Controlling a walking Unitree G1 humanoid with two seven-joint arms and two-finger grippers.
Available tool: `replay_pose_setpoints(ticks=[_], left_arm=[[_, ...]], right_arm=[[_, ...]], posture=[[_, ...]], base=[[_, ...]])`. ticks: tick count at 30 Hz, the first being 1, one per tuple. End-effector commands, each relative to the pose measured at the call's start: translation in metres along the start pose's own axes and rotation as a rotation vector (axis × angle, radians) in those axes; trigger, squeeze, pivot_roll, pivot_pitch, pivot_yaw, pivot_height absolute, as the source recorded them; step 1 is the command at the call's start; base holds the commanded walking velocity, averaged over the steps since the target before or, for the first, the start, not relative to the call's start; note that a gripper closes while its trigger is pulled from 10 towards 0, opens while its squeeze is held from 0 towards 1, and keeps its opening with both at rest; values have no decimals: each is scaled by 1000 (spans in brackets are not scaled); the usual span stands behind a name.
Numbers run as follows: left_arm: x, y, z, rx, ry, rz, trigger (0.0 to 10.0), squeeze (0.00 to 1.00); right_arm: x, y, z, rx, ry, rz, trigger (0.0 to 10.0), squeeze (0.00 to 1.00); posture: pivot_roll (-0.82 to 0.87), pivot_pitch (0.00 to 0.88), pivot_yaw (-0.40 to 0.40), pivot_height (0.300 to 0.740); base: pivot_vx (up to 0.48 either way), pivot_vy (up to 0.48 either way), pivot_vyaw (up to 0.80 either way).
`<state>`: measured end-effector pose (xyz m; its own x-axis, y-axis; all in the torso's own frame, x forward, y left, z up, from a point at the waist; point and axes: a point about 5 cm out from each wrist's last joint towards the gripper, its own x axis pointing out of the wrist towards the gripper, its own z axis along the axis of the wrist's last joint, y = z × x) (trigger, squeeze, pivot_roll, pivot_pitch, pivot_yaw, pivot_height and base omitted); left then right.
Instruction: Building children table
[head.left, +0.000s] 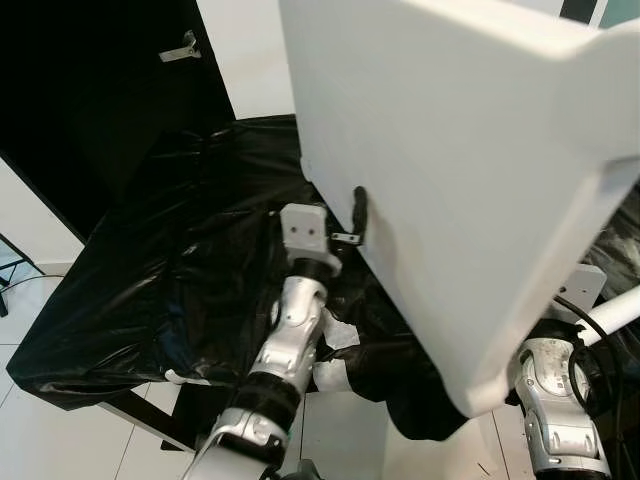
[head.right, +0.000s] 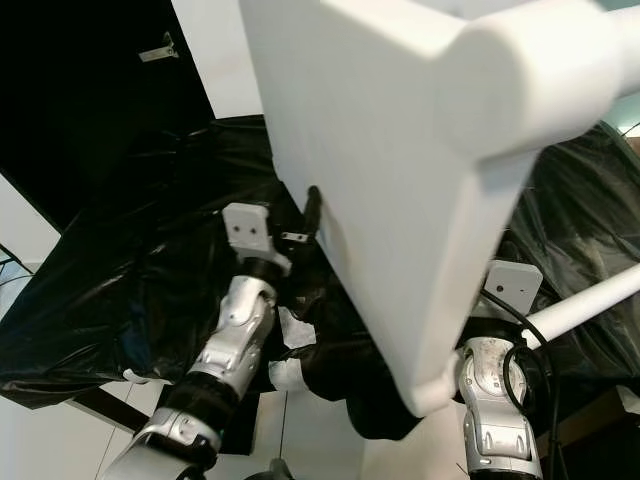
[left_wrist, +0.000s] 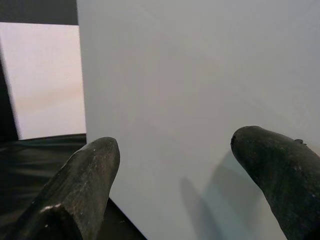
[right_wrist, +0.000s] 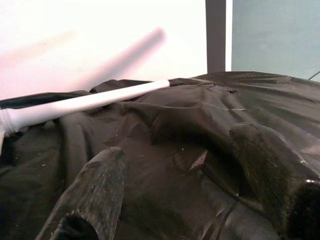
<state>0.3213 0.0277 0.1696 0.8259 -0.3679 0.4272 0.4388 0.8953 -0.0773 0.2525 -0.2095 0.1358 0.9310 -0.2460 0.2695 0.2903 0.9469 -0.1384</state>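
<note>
A large white tabletop (head.left: 470, 170) is tilted up close in front of me, with one rounded corner down near my right arm. My left gripper (head.left: 352, 225) is at the panel's lower left edge. Its fingers (left_wrist: 95, 165) stand open against the white face, with nothing clamped between them. My right wrist (head.left: 555, 400) is below the low corner, and the panel partly hides that hand from the head views. In its wrist view my right gripper (right_wrist: 180, 145) is open over crumpled black sheeting. A white table leg (right_wrist: 85, 102) (head.right: 590, 300) lies on the sheet beyond it and also juts out by my right arm.
Black plastic sheeting (head.left: 180, 260) covers the low work surface ahead. A dark door with a metal handle (head.left: 180, 47) stands at the back left. White tiled floor (head.left: 60, 440) shows at the near left, beside the surface's edge.
</note>
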Motion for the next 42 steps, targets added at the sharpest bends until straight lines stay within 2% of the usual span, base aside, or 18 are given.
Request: replay_pose_setpoints(ticks=[1,3,6,10,15,20,21,23,26,27,28,29,31,34,35,37,42], left_arm=[[8,-22,6,-6,-27,-232,10000,0],[16,-35,7,-28,-27,-264,10000,0],[20,-43,8,-41,-25,-286,10000,0],[32,-67,8,-54,-14,-371,10000,0],[35,-67,6,-43,-3,-368,10000,0],[25,-36,0,-24,0,-270,10000,0],[25,-36,0,-24,0,-270,10000,0],[15,-21,-4,8,-1,-232,10000,0],[10,-15,-6,25,3,-212,10000,0],[4,-6,-7,33,6,-178,10000,0],[4,-6,-7,33,6,-178,10000,0],[-2,3,-8,42,7,-135,10000,0],[-2,3,-8,42,7,-135,10000,0],[-17,35,-1,127,-35,38,10000,0],[-17,35,-1,127,-35,38,10000,0],[-23,45,5,169,-65,102,10000,0],[-25,41,4,201,-70,85,10000,0]], right_arm=[[-1,2,-2,11,7,-1,10000,0],[-4,1,-4,11,16,-7,10000,0],[-4,2,-4,12,18,-7,10000,0],[-6,6,-4,17,20,1,10000,0],[-8,11,1,18,-1,50,10000,0],[-14,9,12,6,-34,59,10000,0],[-14,9,12,6,-34,59,10000,0],[-17,7,12,-6,-34,54,10000,0],[-19,5,12,-10,-33,52,10000,0],[-21,4,13,-13,-33,52,10000,0],[-21,4,13,-13,-33,52,10000,0],[-23,2,16,-11,-33,59,10000,0],[-23,2,16,-11,-33,59,10000,0],[-29,-8,26,-20,-42,88,10000,0],[-29,-8,26,-20,-42,88,10000,0],[-34,-16,29,-41,-44,74,10000,0],[-38,-21,31,-57,-41,59,10000,0]], posture=[[55,0,126,740],[51,0,131,740],[44,0,139,740],[35,0,156,740],[29,0,164,740],[28,0,161,740],[28,0,161,740],[34,0,153,740],[36,0,152,740],[41,0,148,740],[41,0,148,740],[45,0,143,740],[45,0,143,740],[58,0,129,740],[58,0,129,740],[60,0,124,740],[60,0,117,740]], base=[[0,0,0],[0,0,0],[0,0,0],[0,0,0],[0,0,0],[0,0,0],[0,0,0],[0,0,0],[0,0,0],[0,0,0],[0,0,0],[0,0,0],[0,0,0],[0,0,0],[0,0,0],[0,0,0],[0,0,0]])
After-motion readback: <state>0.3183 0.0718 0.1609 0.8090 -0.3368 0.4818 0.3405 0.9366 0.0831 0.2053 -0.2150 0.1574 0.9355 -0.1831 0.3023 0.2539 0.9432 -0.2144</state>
